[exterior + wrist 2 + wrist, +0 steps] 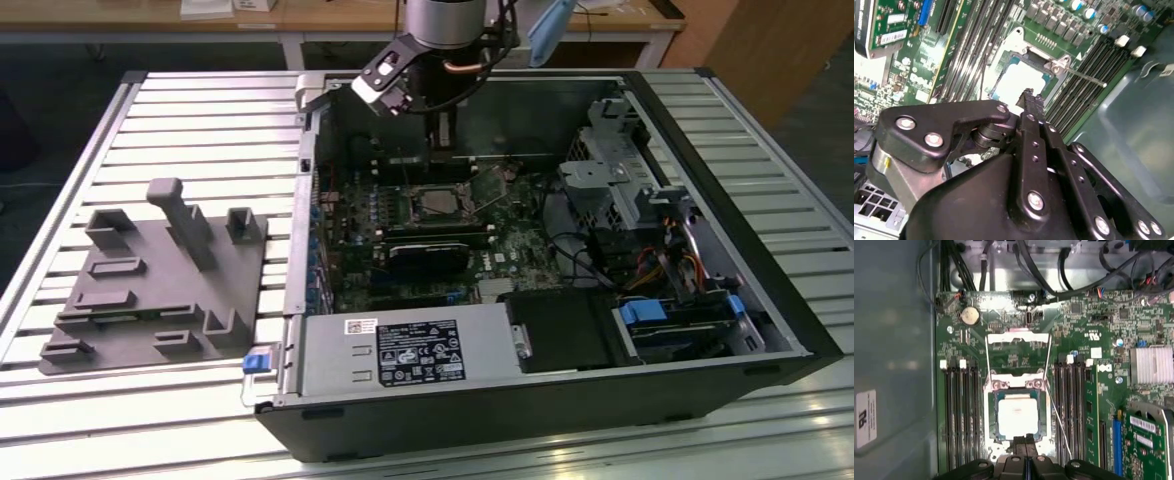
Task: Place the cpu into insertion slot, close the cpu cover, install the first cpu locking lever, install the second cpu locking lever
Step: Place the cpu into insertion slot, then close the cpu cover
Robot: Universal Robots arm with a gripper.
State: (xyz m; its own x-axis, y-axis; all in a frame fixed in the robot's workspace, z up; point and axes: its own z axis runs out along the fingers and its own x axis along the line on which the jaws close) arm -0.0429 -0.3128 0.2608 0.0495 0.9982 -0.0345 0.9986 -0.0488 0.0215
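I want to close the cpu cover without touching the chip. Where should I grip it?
Probably the free crossbar of the cpu cover, opposite its hinge, coming from the side away from the cpu: the frame is swung open, and that thin bar stands clear.

cpu (1018, 419) in the insertion slot (993, 415), cpu cover (1018, 336) raised off it, memory slots (961, 415) either side

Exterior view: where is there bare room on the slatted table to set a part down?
Bare slatted table lies between the grey fixture tray and the table's far edge, and along the exterior view's right of the computer case. Inside the case is crowded: motherboard, cables, end effector.
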